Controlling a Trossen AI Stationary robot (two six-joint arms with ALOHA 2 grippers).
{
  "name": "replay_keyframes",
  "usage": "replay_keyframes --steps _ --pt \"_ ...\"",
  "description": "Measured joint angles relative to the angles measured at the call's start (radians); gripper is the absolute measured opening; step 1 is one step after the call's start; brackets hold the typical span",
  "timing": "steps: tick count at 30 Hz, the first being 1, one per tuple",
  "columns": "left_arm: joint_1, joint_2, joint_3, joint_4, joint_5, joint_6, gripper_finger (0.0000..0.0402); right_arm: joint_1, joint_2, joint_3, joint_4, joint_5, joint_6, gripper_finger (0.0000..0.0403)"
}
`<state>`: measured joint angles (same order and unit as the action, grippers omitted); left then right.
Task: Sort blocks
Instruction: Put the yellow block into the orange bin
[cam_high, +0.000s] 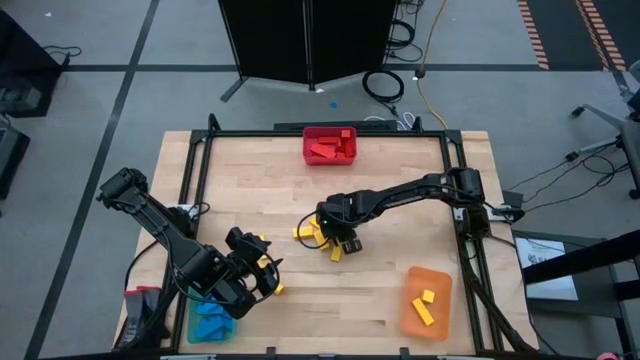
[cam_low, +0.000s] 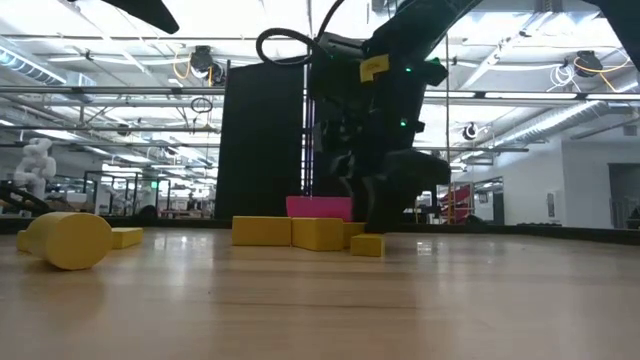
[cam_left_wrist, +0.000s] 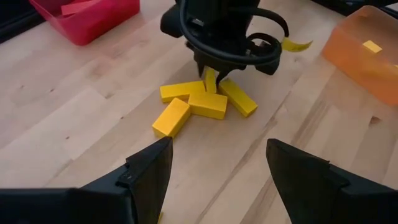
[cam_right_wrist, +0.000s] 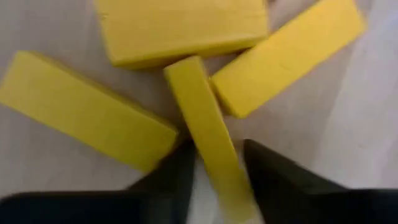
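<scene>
Several yellow blocks (cam_high: 312, 233) lie flat in a loose cluster mid-table, also seen in the left wrist view as yellow blocks (cam_left_wrist: 189, 107). My right gripper (cam_high: 338, 238) points down over the cluster, closing on one narrow yellow block (cam_right_wrist: 208, 137). My left gripper (cam_left_wrist: 217, 180) is open at the near left (cam_high: 258, 272), facing the cluster from a distance and holding nothing. A few more yellow blocks (cam_high: 272, 288) lie beside it. Red blocks fill the red bin (cam_high: 330, 146). Blue blocks lie in the blue bin (cam_high: 210, 320). My right gripper is closing its two fingers on one yellow block, at the near end of the block's long sides (cam_right_wrist: 224, 180). The fingers come from above, pointing down, and lie along the block. It stands on its narrow edge, its far end (cam_right_wrist: 183, 68) amid the other yellow blocks.
An orange bin (cam_high: 427, 303) with yellow blocks stands at the near right. The red bin is at the far edge, the blue bin at the near left corner. Bare wood lies between the cluster and the orange bin. A black frame rail (cam_high: 452, 160) borders the table.
</scene>
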<state>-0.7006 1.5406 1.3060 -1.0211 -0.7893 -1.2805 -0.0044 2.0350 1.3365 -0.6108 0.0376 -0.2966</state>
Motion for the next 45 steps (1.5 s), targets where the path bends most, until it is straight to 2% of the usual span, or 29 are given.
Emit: replay_keyframes --steps 3,4,11,17,20,24,30,33,37,45 --pt "0.000 0.000 0.000 0.000 0.000 0.000 0.0264 0.001 0.000 0.000 -0.013 -0.009 0.001 0.0044" --pt "0.000 0.000 0.000 -0.001 0.000 0.000 0.0264 0.000 -0.005 -0.001 -0.017 -0.011 0.007 0.0038" --pt "0.000 0.000 0.000 -0.007 0.000 0.003 0.0264 -0.003 -0.062 -0.007 -0.108 0.008 0.107 0.0038" --pt "0.000 0.000 0.000 -0.015 0.000 0.004 0.0264 0.003 -0.253 -0.005 -0.270 0.045 0.189 0.0038" --pt "0.000 0.000 0.000 -0.017 0.000 0.004 0.0264 0.029 -0.385 -0.006 -0.346 0.051 0.317 0.0038" --pt "0.000 0.000 0.000 -0.021 0.000 0.005 0.0264 0.129 -0.571 -0.004 -0.431 0.059 0.543 0.0038" --pt "0.000 0.000 -0.003 -0.026 -0.027 0.012 0.0264 0.393 -0.745 -0.003 -0.562 0.192 0.889 0.0038" --pt "0.001 0.000 -0.003 -0.039 -0.032 0.012 0.0264 0.528 -0.754 -0.003 -0.645 0.218 1.068 0.0038" --pt "0.001 0.000 -0.003 -0.047 -0.039 0.014 0.0264 0.664 -0.706 -0.003 -0.725 0.218 1.259 0.0038" --pt "0.001 0.000 -0.004 -0.059 -0.039 0.011 0.0264 0.812 -0.519 -0.003 -0.784 0.197 1.364 0.0038"
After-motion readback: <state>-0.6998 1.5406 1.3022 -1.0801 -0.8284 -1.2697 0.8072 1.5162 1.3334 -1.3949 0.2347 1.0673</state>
